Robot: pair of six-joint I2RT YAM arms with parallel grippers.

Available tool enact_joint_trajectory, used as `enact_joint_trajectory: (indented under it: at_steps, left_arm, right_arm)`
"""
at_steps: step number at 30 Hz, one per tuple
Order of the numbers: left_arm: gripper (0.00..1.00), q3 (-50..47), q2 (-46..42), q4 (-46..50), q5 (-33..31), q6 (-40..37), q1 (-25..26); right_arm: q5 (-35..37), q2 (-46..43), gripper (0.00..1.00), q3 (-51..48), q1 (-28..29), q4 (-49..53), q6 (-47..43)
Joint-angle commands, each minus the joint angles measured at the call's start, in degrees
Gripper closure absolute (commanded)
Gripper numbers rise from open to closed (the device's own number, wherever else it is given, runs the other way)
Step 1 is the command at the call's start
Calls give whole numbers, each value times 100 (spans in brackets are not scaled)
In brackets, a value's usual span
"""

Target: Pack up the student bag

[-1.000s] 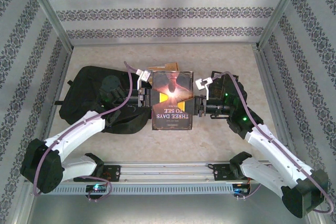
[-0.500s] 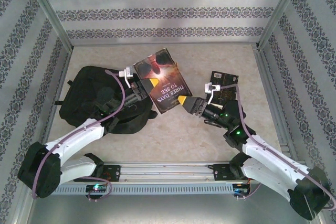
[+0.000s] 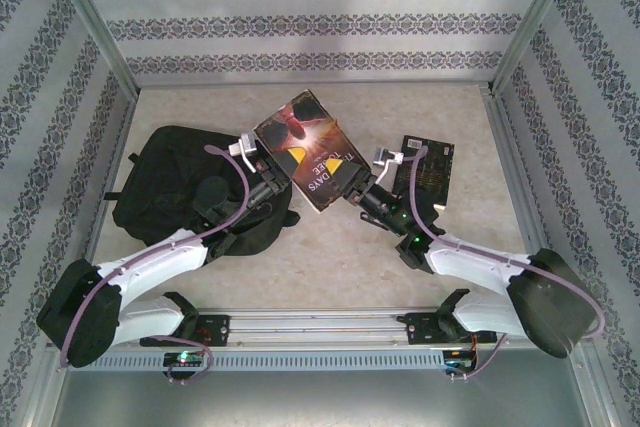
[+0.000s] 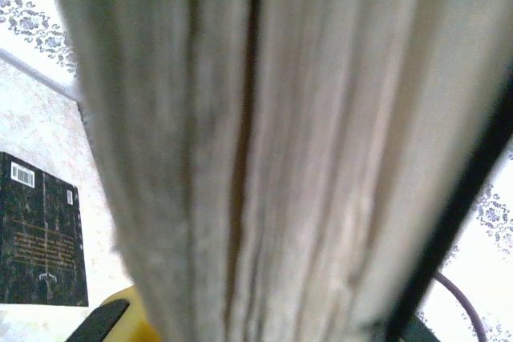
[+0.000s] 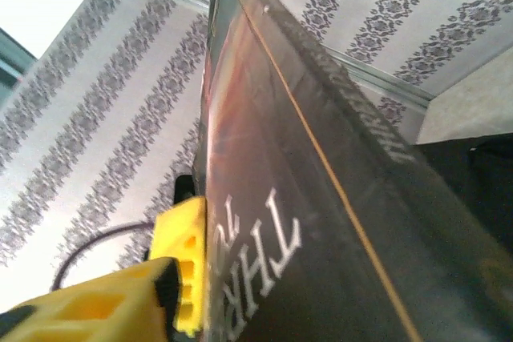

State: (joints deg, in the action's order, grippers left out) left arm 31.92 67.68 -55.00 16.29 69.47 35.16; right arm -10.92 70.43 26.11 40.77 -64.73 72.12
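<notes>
Student bag point(image 3: 170, 187) lies on the left part of the desk point(image 3: 420, 107), a big soft black shape, flat on its side, with the left arm reaching across its near edge. Just to the right of the student bag a paperback book point(image 3: 305, 142) is held up above the desk, tilted, its dark cover with an orange glow facing the top camera and white title letters near its lower end.

The left claw point(image 3: 272, 169) is pinching the book at its left edge, beside the bag. In the left wrist view the pale page edges point(image 4: 264, 150) stand very close to the lens and blurred.

The right claw point(image 3: 347, 179) is closing on the lower right corner of the same book. In the right wrist view one yellow finger point(image 5: 186, 270) lies flat against the cover point(image 5: 304, 222), next to the big white letters; the other finger is hidden behind the book.

A second book point(image 3: 432, 162), black, lies flat on the desk at the right, partly under the right arm and apart from the raised one. The left wrist view shows its back cover point(image 4: 40, 230) with a small white barcode.
</notes>
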Motion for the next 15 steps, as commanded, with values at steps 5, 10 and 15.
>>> enact_joint_trajectory:
  at_steps: [5,10,15]
  left_arm:
    - [96,-140,-297,-20,-258,-214,73]
    - [42,318,-596,2068,-1,-1037,53]
    - [33,1437,-742,5687,-442,-2853,37]
  right_arm:
    - [184,-138,95,62,75,-517,-153]
    - [389,-1072,100,-80,-43,1392,-708]
    - [956,-2225,100,606,-135,5564,-2102]
